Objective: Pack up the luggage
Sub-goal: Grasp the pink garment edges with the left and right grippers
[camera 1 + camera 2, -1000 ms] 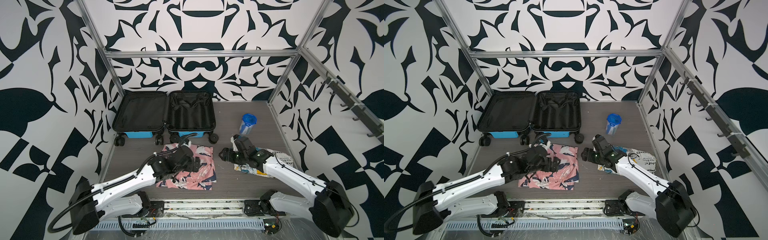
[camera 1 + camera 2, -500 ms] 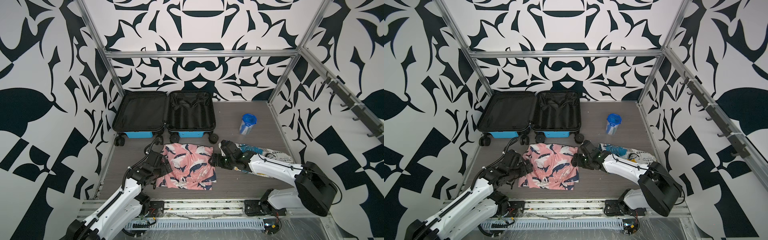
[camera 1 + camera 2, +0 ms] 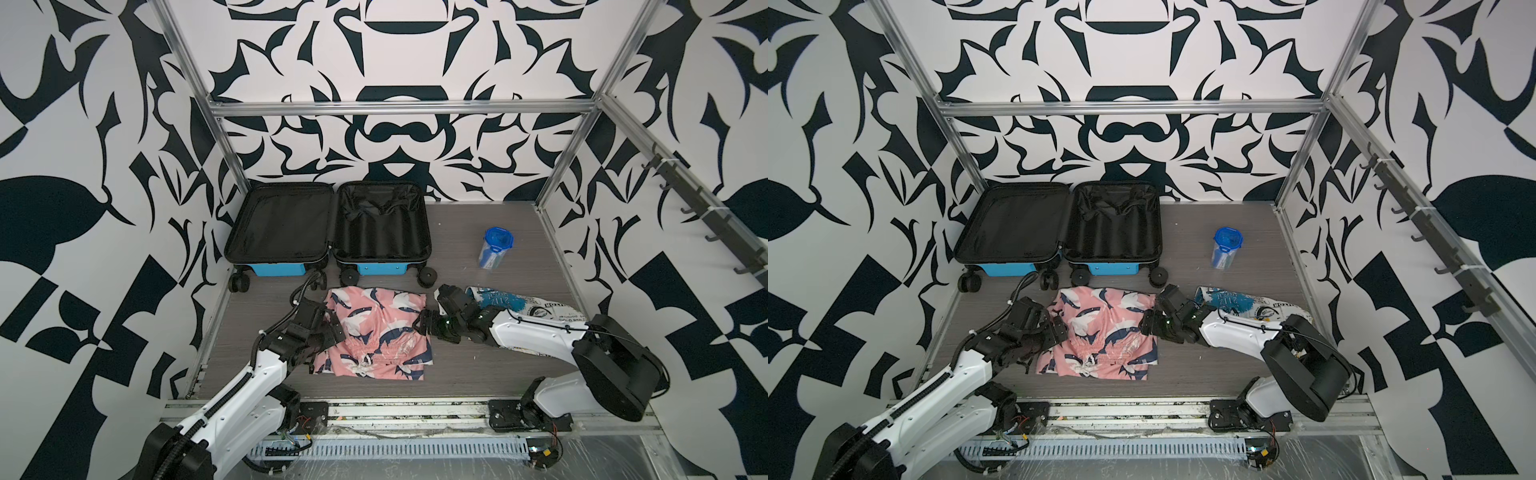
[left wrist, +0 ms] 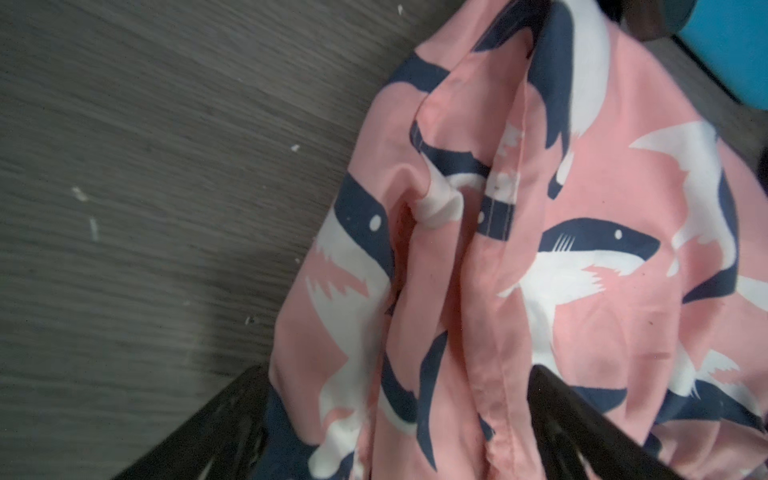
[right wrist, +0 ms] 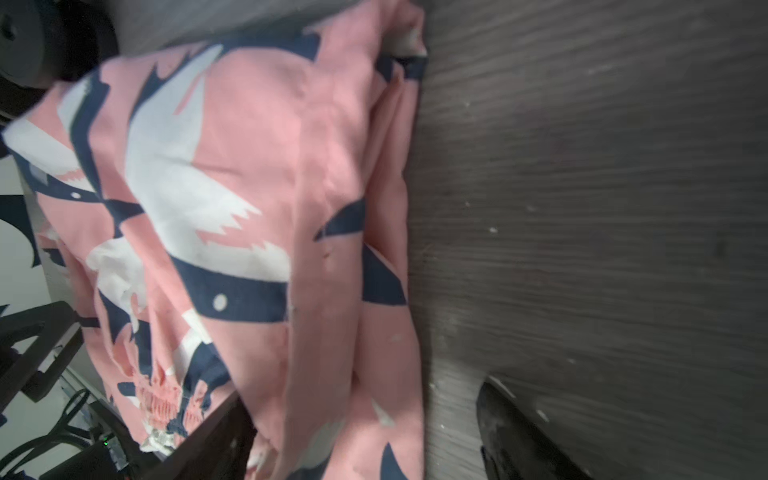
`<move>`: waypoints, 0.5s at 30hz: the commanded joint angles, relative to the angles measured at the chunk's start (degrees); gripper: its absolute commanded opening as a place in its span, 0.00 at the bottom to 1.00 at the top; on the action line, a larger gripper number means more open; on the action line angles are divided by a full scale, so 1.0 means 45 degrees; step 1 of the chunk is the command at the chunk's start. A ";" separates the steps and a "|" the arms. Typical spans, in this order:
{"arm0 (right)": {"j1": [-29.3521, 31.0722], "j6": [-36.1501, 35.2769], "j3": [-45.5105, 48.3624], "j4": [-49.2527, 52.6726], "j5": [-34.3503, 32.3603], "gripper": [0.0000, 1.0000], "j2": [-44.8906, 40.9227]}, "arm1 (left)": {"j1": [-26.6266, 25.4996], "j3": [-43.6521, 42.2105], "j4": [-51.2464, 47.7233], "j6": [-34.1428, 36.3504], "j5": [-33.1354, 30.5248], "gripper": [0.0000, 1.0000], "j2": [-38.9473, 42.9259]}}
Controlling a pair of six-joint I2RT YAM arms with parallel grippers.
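both top views, item one: luggage [image 3: 276, 270], small bright blue hard shell, lying open flat at the far left of the table [image 3: 478, 370]. its two black-lined halves sit side by side, facing up, black wheels toward the arms. loose black straps are bunched in the half nearer the table's middle.

item two: pink shorts [image 3: 376, 332], navy and white shark print, spread on the table just in front of the luggage wheels, outside the case, drawstring waistband toward the near edge.

item three: left gripper [image 3: 332, 330], at the shorts' left edge. left wrist view: jaws wide apart, the cloth's edge lying loose between the fingers [image 4: 582, 428].

item four: right gripper [image 3: 424, 326], at the shorts' right edge. right wrist view: jaws wide, one finger [image 5: 511, 436] over bare table, the other over cloth, the hem loose between them. a dark round shape at that view's corner is possibly a luggage wheel, too blurred to be sure.

item five: printed white and teal bag [image 3: 528, 303], flat on the table, partly under the right arm.

item six: clear container with blue lid [image 3: 496, 249], upright, well right of the luggage.
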State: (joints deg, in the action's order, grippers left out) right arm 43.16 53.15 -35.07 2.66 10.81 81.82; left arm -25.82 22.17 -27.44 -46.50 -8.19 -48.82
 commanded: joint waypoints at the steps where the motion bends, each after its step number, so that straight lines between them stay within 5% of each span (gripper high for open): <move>1: 0.0167 0.0384 0.0192 -0.0525 0.0059 0.85 0.0016 | 0.0059 0.0268 -0.0266 -0.0359 -0.0827 0.99 0.0259; 15: 0.0526 0.0880 0.0274 -0.1363 0.0136 0.77 0.0713 | 0.0191 0.0338 0.1530 -0.0174 0.0358 0.99 -0.2578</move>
State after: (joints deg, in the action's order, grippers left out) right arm 44.93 55.92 -34.41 -3.27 11.29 83.94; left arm -25.34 22.81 -22.35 -46.74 -8.97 -57.67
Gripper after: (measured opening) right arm 0.771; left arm 0.994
